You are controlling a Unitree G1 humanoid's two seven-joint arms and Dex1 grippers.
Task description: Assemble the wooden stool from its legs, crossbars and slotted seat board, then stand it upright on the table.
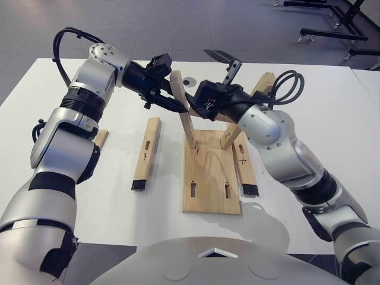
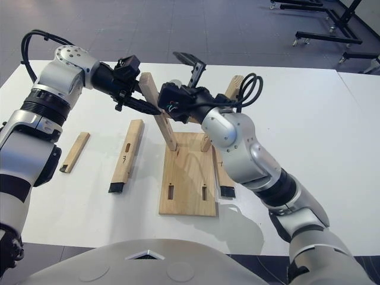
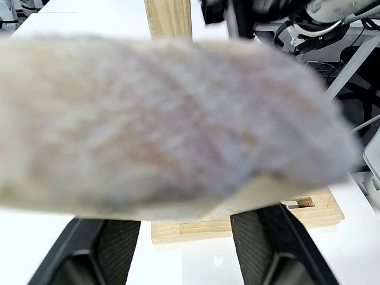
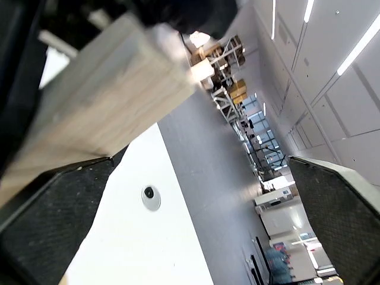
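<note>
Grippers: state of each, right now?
Left gripper: closed on the upright leg.
Right gripper: open.

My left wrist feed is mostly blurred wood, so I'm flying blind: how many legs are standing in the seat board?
Observer: Two, tilted, in the seat board's far slots: left standing leg, right standing leg.
Operator: Loose legs?
Observer: One loose leg lies left of the board, another loose leg along its right edge.
Operator: Crossbars?
Observer: A short bar lies at the table's far left, alone.
</note>
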